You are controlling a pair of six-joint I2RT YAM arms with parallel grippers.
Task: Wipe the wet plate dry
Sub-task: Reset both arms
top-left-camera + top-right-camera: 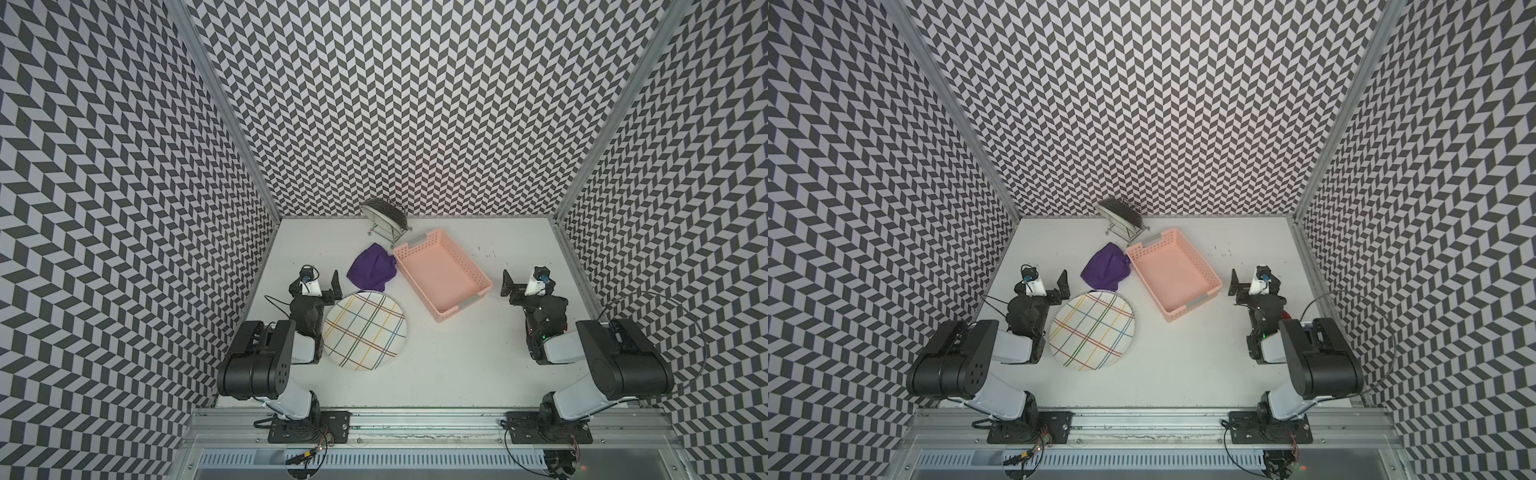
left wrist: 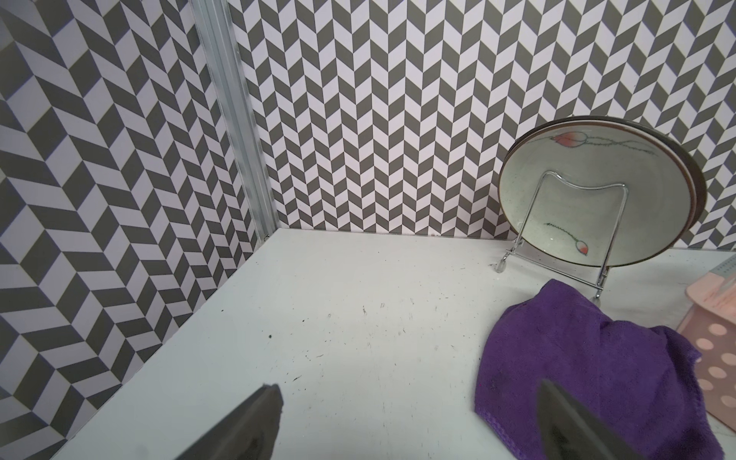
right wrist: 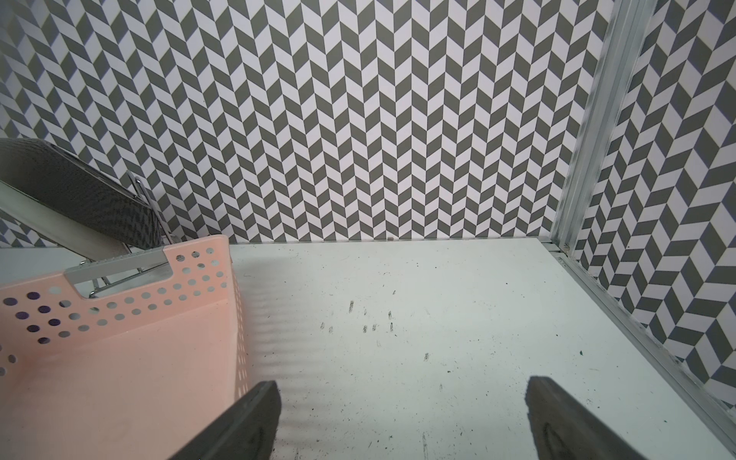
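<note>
The plaid plate [image 1: 1092, 331] lies flat just beside the purple cloth [image 1: 1105, 268], near the pink basket [image 1: 1173, 274].

There are three plates: one plaid plate [image 1: 365, 331] lies flat near the pink basket [image 1: 442, 276], and two stand on edge past the basket's far corner, a floral plate [image 2: 593, 207] and a dark plate [image 1: 384, 209]. One wire rack [image 1: 380, 227] carries those two. One purple cloth [image 1: 371, 273] sits just beside the basket. Two grippers, the left gripper [image 1: 334, 289] and right gripper [image 1: 509, 289], flank the one basket
</note>
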